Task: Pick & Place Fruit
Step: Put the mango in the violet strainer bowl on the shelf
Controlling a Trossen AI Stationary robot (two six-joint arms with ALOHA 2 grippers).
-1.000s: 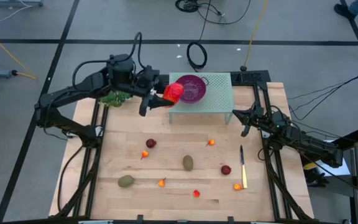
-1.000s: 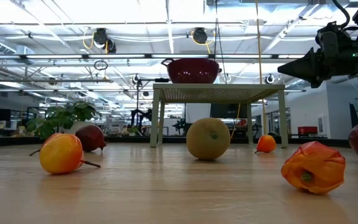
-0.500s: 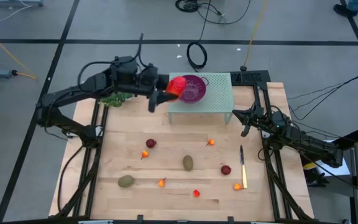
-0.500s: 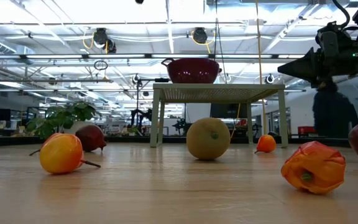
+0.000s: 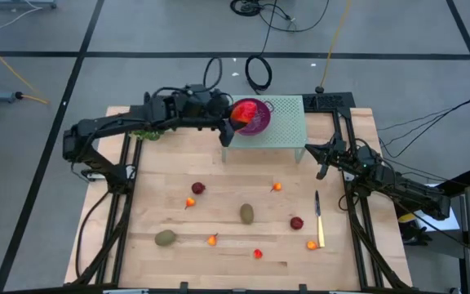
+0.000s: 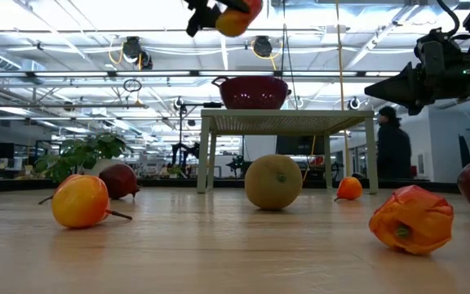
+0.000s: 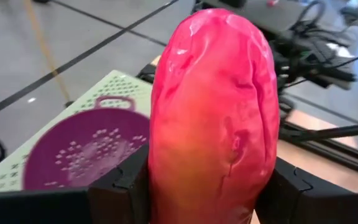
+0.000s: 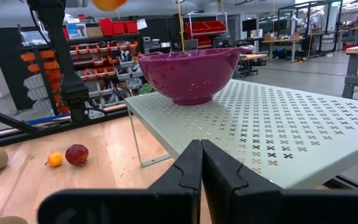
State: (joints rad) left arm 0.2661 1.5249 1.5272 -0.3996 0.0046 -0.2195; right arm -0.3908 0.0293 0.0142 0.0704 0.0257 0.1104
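Clearly a robotics lab or industrial workshop. Open hall with a grey concrete floor [image 5: 39, 41] crossed by dark lines and loose cables [image 5: 259, 72]. Exposed ceiling trusses [image 6: 96, 75] with strip lights. Racks of red and orange parts bins [image 8: 104, 37]. Wooden worktop [image 5: 235, 171] on a dark metal frame. Distant person [image 6: 393, 147] standing among benches.

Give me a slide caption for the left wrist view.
Left pincer grips a glossy orange-red oval fruit above the purple perforated colander.
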